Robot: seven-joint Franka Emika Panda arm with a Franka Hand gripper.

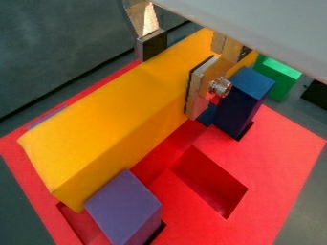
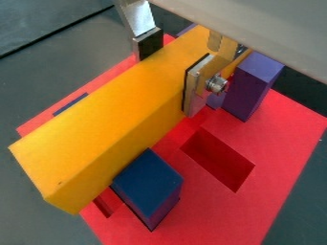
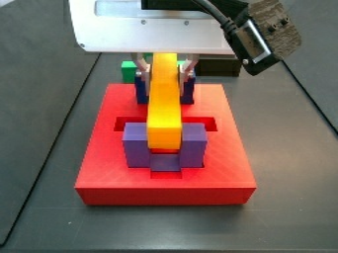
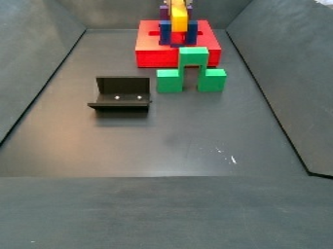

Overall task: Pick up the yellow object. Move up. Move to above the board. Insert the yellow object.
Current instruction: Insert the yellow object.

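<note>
While gripper (image 1: 179, 69) clamps yellow bar (image 1: 109, 120), bar hangs over red board (image 3: 165, 163), between purple (image 3: 165, 150) and blue blocks (image 1: 240, 103).

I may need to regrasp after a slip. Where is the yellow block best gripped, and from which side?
Grip the yellow block across its two long flat faces, near one end, coming from above. The gripper already clamps it this way; the bar is narrow enough for the jaws, and blue and purple blocks crowd its sides lower down.

fixture (image 4: 120, 94), 2 green blocks (image 4: 169, 81)
</note>
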